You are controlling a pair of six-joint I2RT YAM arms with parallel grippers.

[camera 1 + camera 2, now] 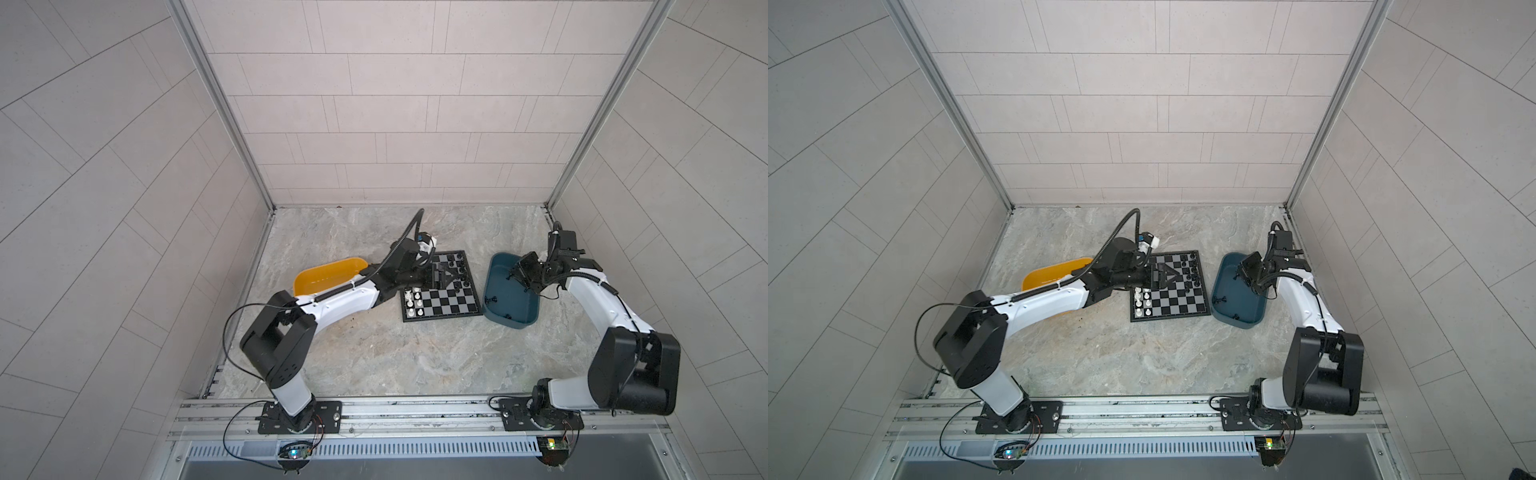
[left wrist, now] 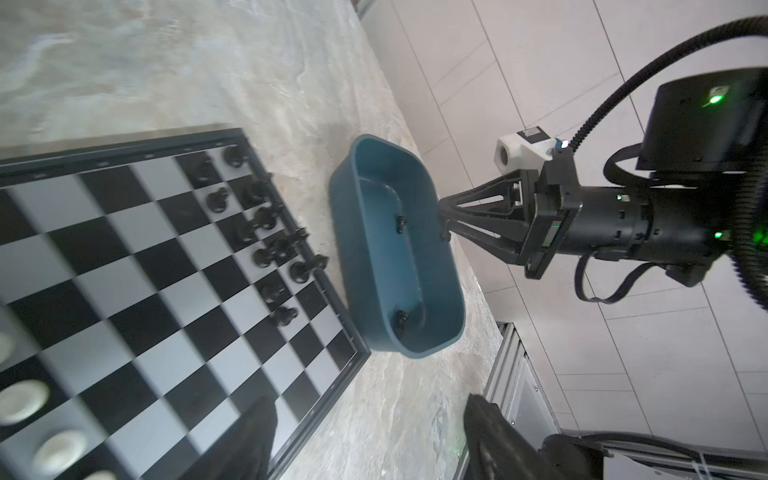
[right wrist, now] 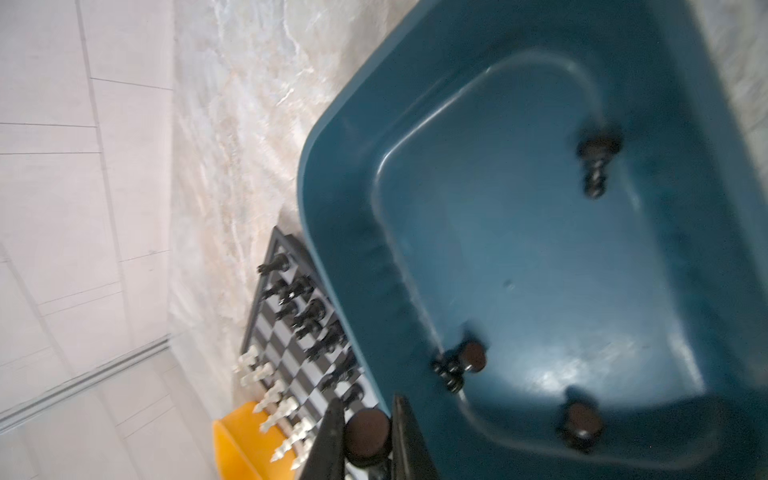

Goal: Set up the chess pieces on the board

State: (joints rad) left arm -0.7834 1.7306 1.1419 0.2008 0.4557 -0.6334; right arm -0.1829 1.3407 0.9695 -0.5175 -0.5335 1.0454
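- Looking at the board [image 1: 446, 305] lying flat mid-desk.
- Seeing white chess pieces [image 1: 413, 301] standing at its near left corner, black chess pieces [image 1: 460, 270] at its far right.
- Finding more lying in the teal tray [image 1: 512, 324] beside its right edge.
- Watching the right gripper [image 3: 368, 415] pinching a black piece [image 3: 368, 438] above that tray.
- Watching the left gripper [image 2: 368, 399] hanging wide apart, empty, above the board.

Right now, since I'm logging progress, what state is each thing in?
Board: partly set, white pieces along one edge, black pieces along the opposite.
Teal tray: holds three loose chessmen, lying down.
Yellow tray: no pieces visible, partly hidden.
Left pincer: open, empty, over the board.
Right pincer: shut on a black piece, above the teal tray.
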